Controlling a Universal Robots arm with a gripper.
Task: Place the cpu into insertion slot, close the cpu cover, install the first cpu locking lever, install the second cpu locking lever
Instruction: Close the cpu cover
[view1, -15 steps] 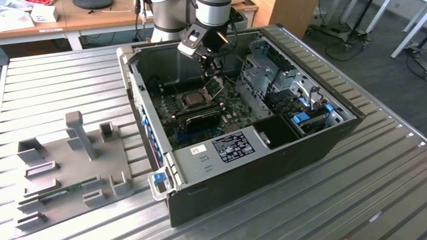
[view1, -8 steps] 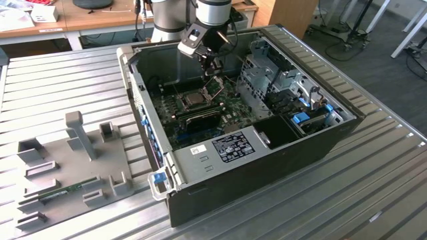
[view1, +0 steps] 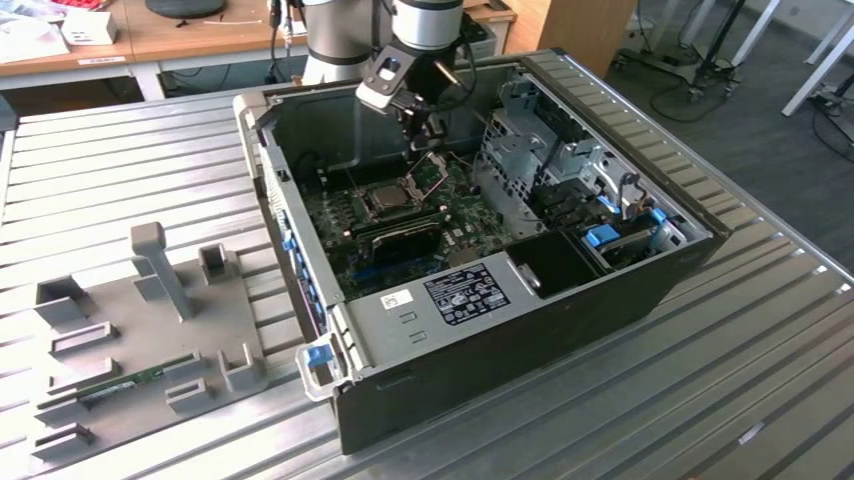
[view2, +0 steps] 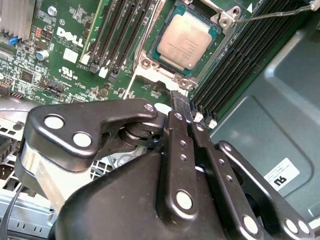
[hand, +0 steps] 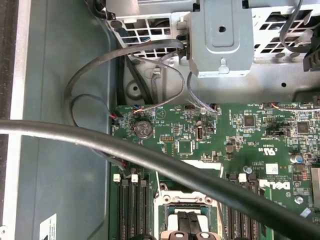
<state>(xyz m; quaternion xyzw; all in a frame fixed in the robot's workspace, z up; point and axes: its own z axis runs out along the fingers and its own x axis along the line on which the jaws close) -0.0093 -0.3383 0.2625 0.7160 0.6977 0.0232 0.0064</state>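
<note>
With the cpu (view2: 187, 39) seated in the insertion slot (view2: 146, 63), the clenched, empty tool (view2: 182, 100) should press the raised cpu cover (view1: 427, 174) down squarely, tips off the chip.

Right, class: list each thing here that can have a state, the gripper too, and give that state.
cpu: seated flat in the slot.
slot: filled by the cpu.
cover: open, raised off the slot.
lever: unlatched, swung out from the slot.
gripper: shut, nothing seen in it, beside the slot.
case: open, side panel off.
</note>
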